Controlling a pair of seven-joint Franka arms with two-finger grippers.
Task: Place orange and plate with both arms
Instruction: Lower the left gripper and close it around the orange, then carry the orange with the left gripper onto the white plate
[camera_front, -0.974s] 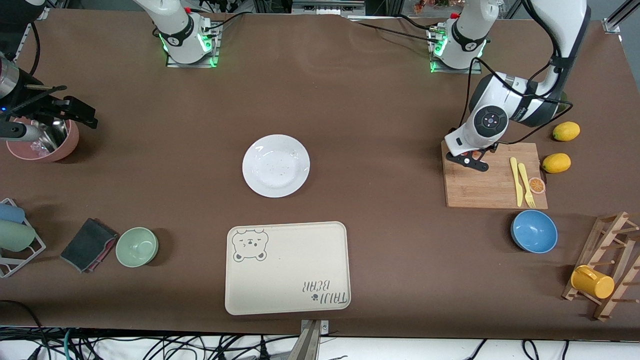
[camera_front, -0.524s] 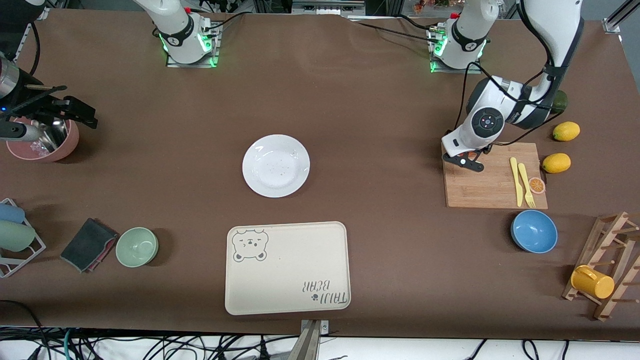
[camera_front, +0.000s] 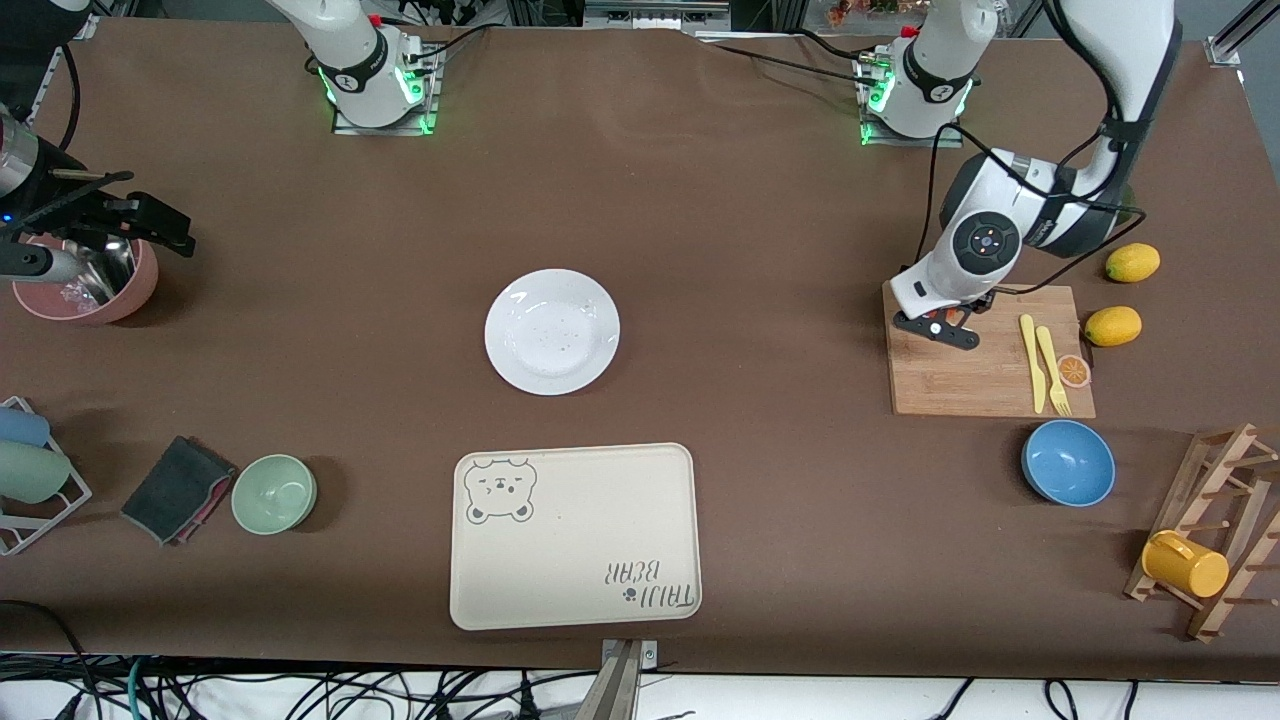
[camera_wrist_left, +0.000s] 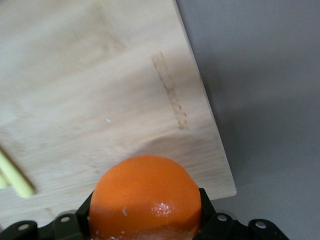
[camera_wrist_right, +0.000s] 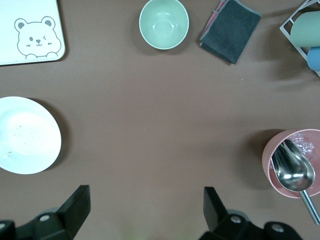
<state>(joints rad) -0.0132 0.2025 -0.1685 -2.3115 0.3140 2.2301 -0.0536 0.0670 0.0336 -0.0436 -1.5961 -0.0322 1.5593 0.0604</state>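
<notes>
Over the corner of the wooden cutting board (camera_front: 985, 355) that lies nearest the left arm's base, you see the orange (camera_wrist_left: 146, 196) clamped between the fingers of the left pincer (camera_front: 938, 325). In the left wrist view the fruit fills the gap between the two black fingers, and the board's edge and bare counter (camera_front: 760, 250) show just beside it. It seems you hold it by its middle so that it cannot roll out while you carry it.

The plate (camera_front: 552, 331) lies flat in the middle of the counter, well apart from the board, and nothing is on it. Nearer to the front camera is the bear-print tray (camera_front: 573, 535), also with nothing on it. I think this is why both stand free: there is room to come at them from any side.

The right pincer (camera_wrist_right: 142, 212) waits with its fingers spread apart and holds nothing, over bare counter at the right arm's end, near the pink bowl (camera_wrist_right: 292, 160) with the metal scoop (camera_wrist_right: 292, 172).

Between the board and the plate the counter is open. The yellow knife (camera_front: 1030, 360) and fork (camera_front: 1052, 370) lie on the board, away from your path.
</notes>
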